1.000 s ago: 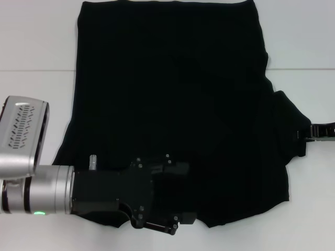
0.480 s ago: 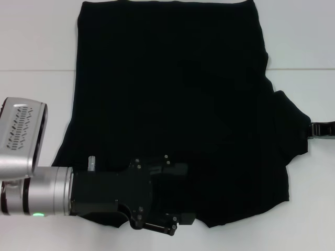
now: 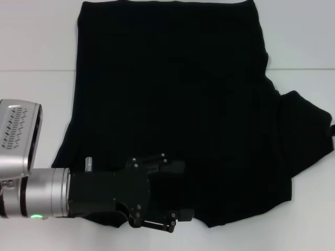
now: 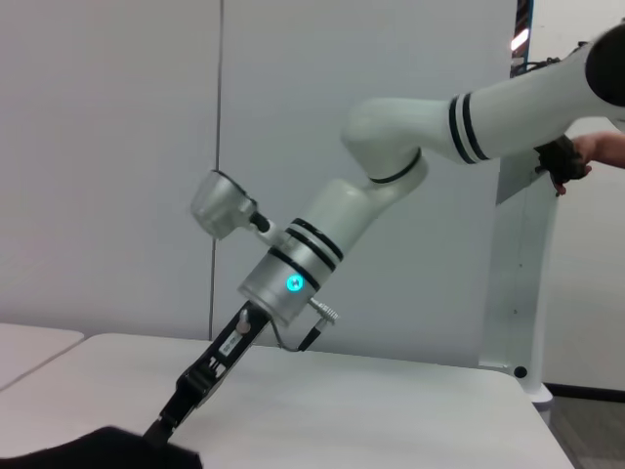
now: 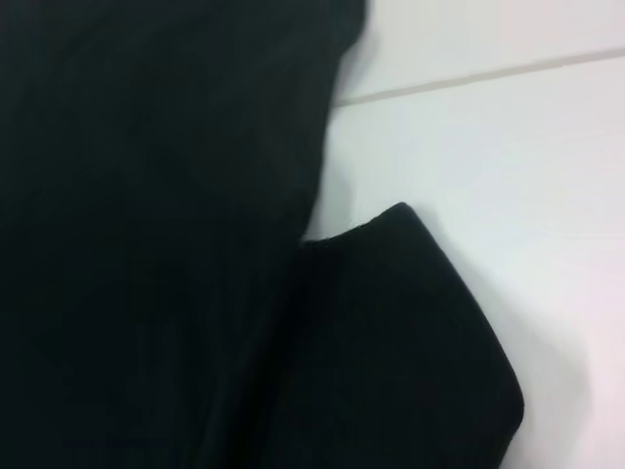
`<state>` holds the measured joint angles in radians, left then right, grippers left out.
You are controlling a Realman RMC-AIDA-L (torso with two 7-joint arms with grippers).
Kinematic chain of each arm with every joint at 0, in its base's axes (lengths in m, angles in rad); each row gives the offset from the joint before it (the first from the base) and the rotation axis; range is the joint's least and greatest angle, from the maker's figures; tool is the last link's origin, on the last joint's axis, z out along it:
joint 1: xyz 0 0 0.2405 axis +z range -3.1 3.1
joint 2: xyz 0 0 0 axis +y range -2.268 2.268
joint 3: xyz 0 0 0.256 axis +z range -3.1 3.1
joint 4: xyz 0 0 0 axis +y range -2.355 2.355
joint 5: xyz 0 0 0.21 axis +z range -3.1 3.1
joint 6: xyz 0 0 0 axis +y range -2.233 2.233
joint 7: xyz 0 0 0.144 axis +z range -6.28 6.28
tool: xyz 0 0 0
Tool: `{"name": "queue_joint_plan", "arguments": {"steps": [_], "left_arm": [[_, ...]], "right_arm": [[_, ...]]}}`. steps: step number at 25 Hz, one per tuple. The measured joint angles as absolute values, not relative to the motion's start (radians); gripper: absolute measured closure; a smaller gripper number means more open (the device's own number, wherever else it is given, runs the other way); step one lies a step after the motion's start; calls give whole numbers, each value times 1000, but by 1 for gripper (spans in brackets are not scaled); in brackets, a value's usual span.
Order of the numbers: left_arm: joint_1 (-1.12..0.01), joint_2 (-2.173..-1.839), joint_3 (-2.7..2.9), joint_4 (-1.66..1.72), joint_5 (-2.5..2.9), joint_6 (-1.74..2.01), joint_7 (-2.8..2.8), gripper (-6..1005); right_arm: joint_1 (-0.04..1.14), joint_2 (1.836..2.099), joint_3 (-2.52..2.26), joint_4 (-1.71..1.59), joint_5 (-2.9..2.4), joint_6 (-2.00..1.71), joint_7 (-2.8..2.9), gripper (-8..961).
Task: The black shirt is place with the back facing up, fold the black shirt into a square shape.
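- The black shirt [image 3: 172, 104] lies spread flat on the white table [image 3: 31, 47], filling most of it
- The left gripper [image 3: 175, 193] hovers above the shirt's near edge, fingers spread apart
- The right gripper [image 4: 166, 425] meets the right sleeve's edge; I cannot tell its grip

The black shirt [image 3: 172, 99] lay spread flat on the white table [image 3: 31, 47], plain and matte, its straight hem at the far side. Its right sleeve [image 3: 306, 133] stretched outward, reaching the head view's edge.
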<state>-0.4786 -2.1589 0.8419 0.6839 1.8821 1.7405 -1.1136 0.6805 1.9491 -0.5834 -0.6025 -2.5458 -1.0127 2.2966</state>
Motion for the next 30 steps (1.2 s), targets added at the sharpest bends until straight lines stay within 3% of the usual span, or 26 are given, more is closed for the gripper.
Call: {"name": "queue_joint_plan", "arguments": {"steps": [14, 30], "left_arm": [[-474, -2161, 841, 684, 1884, 1741, -1120, 67], [-483, -2156, 841, 684, 1888, 1732, -1123, 67]], "right_arm": [[646, 1945, -575, -619, -2524, -958, 2295, 954], [701, 1955, -580, -619, -2485, -951, 2272, 954]]}}
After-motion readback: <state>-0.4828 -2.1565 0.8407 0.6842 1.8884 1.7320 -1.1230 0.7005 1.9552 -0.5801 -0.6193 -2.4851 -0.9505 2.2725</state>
